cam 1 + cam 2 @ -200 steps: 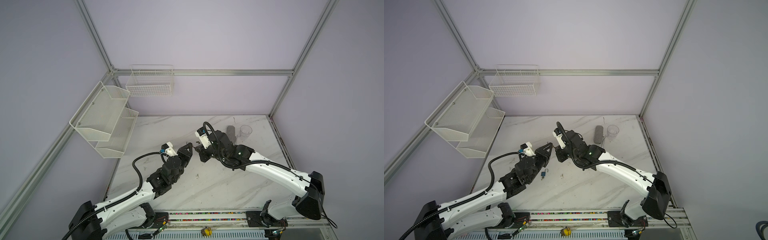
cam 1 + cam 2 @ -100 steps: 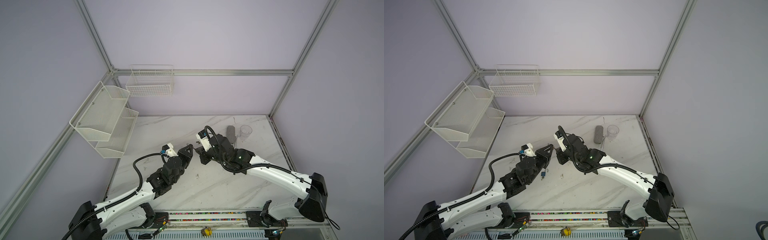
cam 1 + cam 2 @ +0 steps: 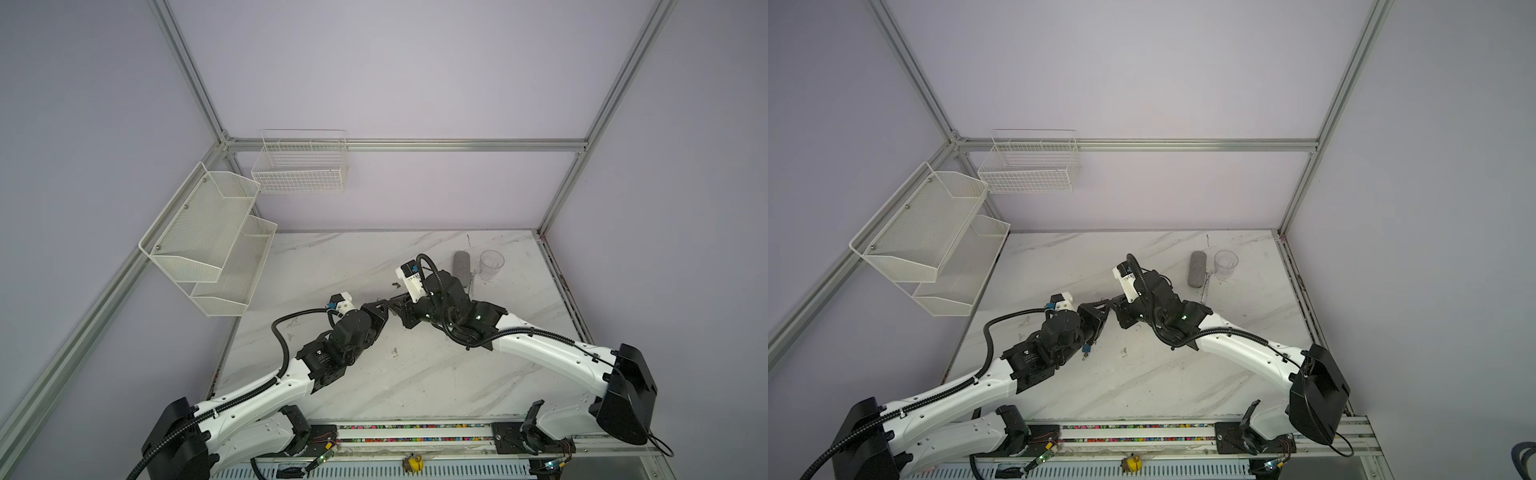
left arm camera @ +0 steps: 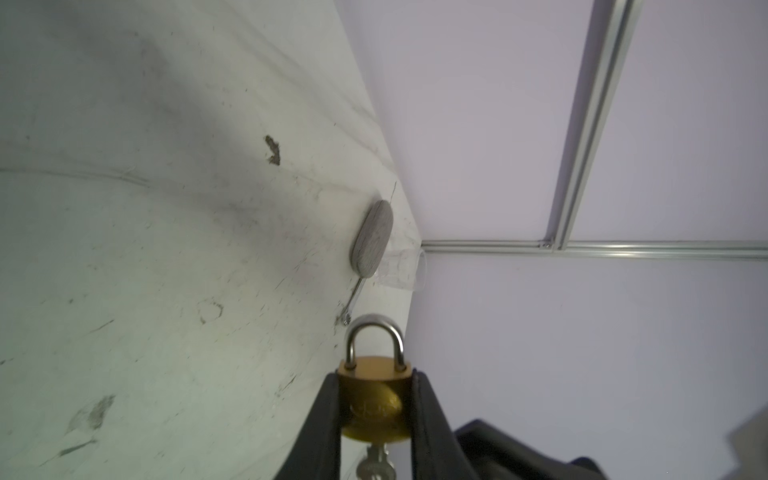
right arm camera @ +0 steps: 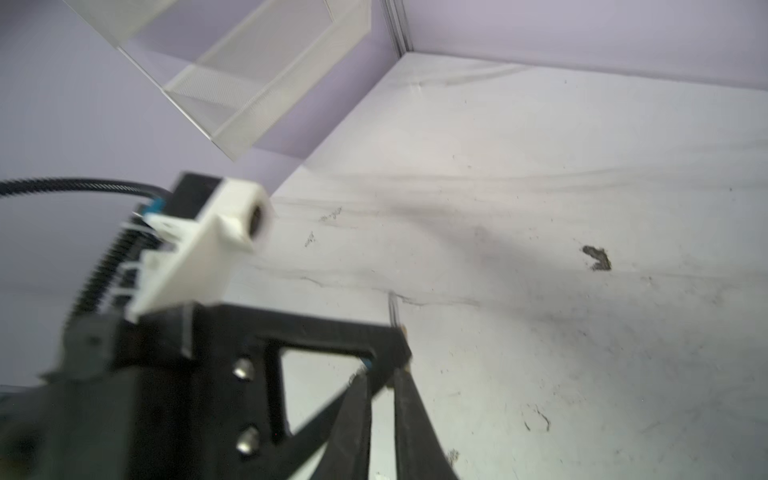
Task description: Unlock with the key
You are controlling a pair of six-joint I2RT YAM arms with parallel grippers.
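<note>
Right now I am clamping the brass padlock in my left gripper, with the two fingers pressing on its narrow edges and its face turning toward the left wrist camera. The steel shackle is sitting with both legs down in the body. The key is sticking out of the opposite end of the body, between the fingers.

In both top views I am holding this lock above the middle of the marble table. My right gripper is meeting the left one tip to tip. In the right wrist view my right fingers are standing slightly apart, with pale table showing through the narrow gap, and their tips are lying against the end of the left finger. A small blue piece is lying on the table below the left gripper; I cannot tell what it is.

Toward the far right corner, a grey oblong block, a clear cup and a thin metal tool are lying close together, well apart from both grippers.
</note>
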